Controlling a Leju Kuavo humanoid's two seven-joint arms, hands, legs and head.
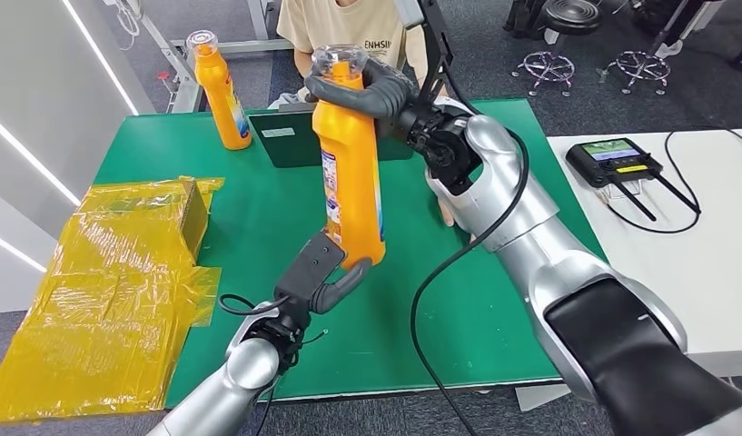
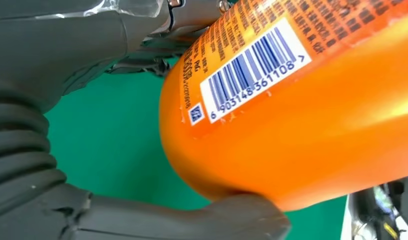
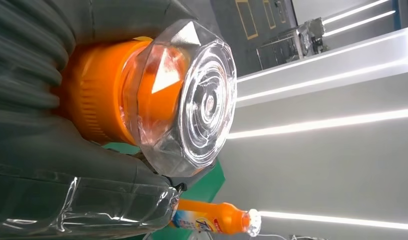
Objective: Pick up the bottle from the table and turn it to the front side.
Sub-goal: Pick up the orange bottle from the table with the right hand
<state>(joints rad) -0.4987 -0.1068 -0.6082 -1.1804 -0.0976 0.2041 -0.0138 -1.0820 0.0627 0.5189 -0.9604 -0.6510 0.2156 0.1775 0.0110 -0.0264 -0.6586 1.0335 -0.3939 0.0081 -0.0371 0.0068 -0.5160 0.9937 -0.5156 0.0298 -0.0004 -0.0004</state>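
A: Where is the orange bottle (image 1: 352, 173) right now?

B: Lifted off the green table (image 1: 494, 300), upright, between both hands. The right hand (image 1: 371, 91) wraps around its neck just under the clear faceted cap (image 1: 340, 60), grasping it. In the right wrist view the cap (image 3: 192, 100) sits just past the grey fingers, with the orange collar beneath it.

A: And the left hand?

B: The left hand (image 1: 326, 268) is at the bottle's base, grasping it too. The left wrist view shows the grey thumb (image 2: 241, 220) pressed under the rounded bottom and darker fingers on the far side of the bottle (image 2: 301, 115).

A: Which face of the bottle shows?

B: The left wrist camera sees a barcode label (image 2: 251, 67) with small print beside it. From the head view a narrow label strip runs down the bottle's edge.

A: Anything else on the table?

B: A second orange bottle (image 1: 220, 91) stands upright near the far left corner, well apart. A yellow film-wrapped box (image 1: 149, 213) lies at the left edge. A person in a beige shirt (image 1: 349, 27) sits behind the table, and a handheld controller (image 1: 618, 162) rests on the white table to the right.
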